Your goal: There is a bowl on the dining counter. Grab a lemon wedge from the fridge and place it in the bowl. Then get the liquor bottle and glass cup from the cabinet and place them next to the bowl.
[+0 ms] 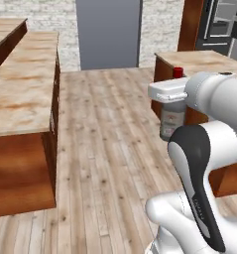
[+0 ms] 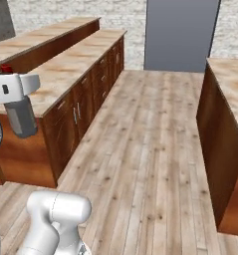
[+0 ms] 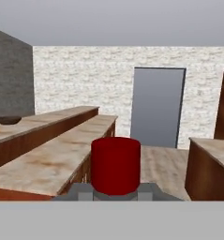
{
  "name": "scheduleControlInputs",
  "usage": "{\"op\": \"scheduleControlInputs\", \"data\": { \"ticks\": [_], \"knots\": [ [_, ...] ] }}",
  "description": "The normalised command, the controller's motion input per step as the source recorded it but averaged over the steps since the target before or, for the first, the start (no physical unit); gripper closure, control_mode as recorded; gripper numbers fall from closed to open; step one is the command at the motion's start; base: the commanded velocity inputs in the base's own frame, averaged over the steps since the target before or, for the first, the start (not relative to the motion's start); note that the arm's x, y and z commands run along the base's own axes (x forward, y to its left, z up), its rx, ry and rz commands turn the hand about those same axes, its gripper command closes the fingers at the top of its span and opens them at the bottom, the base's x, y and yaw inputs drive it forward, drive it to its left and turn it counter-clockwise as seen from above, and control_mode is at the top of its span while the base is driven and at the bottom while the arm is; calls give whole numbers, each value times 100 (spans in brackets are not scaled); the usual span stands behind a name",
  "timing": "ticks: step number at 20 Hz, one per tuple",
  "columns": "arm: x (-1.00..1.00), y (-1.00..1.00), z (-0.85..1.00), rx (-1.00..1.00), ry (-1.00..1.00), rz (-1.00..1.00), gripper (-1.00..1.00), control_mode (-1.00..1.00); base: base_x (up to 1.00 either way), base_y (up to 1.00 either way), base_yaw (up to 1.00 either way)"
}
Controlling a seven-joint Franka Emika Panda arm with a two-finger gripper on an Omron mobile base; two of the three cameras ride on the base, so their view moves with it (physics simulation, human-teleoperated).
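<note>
1. The gripper is clamped on the liquor bottle, which hangs upright in the air above the wooden floor; its red cap stands close before the hand camera
2. The bowl sits on the dining counter, far to the left
3. A wide aisle of bare floor runs between the counters to a grey door
4. The lower counter edges the aisle's left side

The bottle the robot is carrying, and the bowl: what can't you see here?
- Liquor bottle: left base view, its right side sits behind the white arm; hand view shows just its red cap.
- Bowl: hand view, too small and far to tell what is inside.
- Tool: its fingers are hidden.
</note>
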Motion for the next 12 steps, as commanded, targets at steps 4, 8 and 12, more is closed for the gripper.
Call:
{"op": "scheduleControlInputs", "data": {
  "ticks": [4, 8, 12],
  "knots": [
    [0, 0, 0, 0, 0, 0, 100, 100, 11, 100, -1],
    [0, 0, 0, 0, 0, 0, 100, 100, 11, 100, -1],
    [0, 0, 0, 0, 0, 0, 100, 100, 12, 100, -1]
  ]
}}
